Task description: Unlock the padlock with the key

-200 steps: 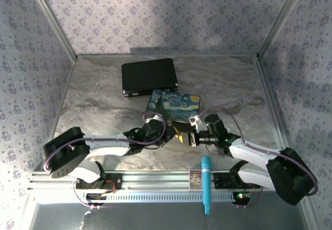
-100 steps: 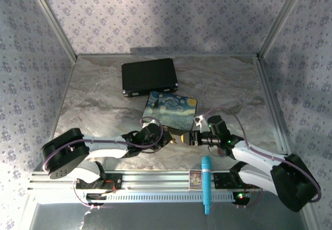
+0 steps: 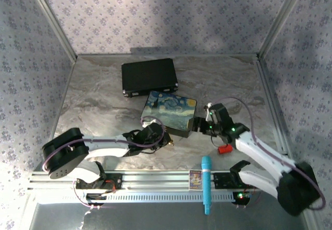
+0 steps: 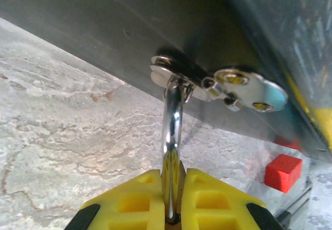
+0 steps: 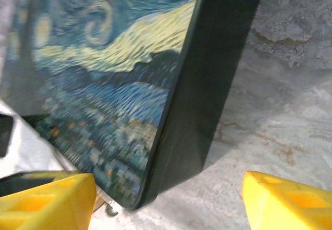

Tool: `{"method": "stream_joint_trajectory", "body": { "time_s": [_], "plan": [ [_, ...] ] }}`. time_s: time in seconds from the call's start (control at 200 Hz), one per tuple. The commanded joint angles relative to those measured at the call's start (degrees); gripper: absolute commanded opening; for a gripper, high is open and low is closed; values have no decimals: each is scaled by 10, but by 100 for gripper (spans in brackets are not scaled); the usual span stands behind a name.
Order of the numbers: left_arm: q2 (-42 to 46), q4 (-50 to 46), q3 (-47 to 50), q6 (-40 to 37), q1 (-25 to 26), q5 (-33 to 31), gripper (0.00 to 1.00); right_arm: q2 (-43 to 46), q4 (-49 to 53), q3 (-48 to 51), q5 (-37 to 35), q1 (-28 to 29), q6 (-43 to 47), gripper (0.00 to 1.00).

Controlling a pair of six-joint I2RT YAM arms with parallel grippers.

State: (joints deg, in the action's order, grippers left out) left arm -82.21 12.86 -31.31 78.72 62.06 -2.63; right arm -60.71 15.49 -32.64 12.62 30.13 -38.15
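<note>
The padlock (image 3: 171, 142) hangs at the near side of the painted box (image 3: 171, 110). In the left wrist view its silver shackle (image 4: 173, 121) runs up through the metal hasp (image 4: 249, 87) on the box's dark wall (image 4: 155, 22). My left gripper (image 4: 174, 199) is shut on that shackle, and the lock's body is hidden below the yellow fingers. My right gripper (image 3: 198, 127) stands open at the box's right near corner, with the corner of the box (image 5: 104, 84) between its spread fingers (image 5: 46, 201) and nothing held. The key is at the padlock.
A red block (image 3: 224, 149) lies on the marble table right of the box; the left wrist view has the red block (image 4: 282, 172) beyond the hasp. A black case (image 3: 149, 77) lies at the back. A teal cylinder (image 3: 206, 183) rests across the front rail.
My right gripper has opened and drawn back to the right, up to the box's corner. The red block now lies on the table. My left gripper kept its grip, shifting slightly.
</note>
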Motion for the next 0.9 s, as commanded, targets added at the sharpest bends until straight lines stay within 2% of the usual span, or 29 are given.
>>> {"method": "stream_joint_trajectory", "body": {
  "time_s": [0.0,0.14,0.23,0.385,0.55,0.625,0.755,0.895],
  "plan": [
    [-21,-51,-25,-42,4,-7,0,-74,31,-43,-21,1,-1,73],
    [-41,-89,-34,-65,4,0,0,-130,50,-65,-95,11,3,69],
    [-43,-140,-47,-88,5,-17,0,-149,39,-57,-102,6,5,67],
    [-72,-292,-107,-152,13,-104,2,-180,38,-61,-109,5,17,64],
    [-122,-385,-159,-179,24,-172,7,-185,19,-50,-100,5,17,64],
    [-134,-392,-168,-180,26,-182,10,-187,13,-46,-99,4,17,64],
    [-144,-335,-160,-191,32,-170,17,-193,1,-39,-93,4,17,64],
    [-156,-321,-181,-202,47,-187,19,-195,-6,-31,-91,3,17,64]
  ]
}}
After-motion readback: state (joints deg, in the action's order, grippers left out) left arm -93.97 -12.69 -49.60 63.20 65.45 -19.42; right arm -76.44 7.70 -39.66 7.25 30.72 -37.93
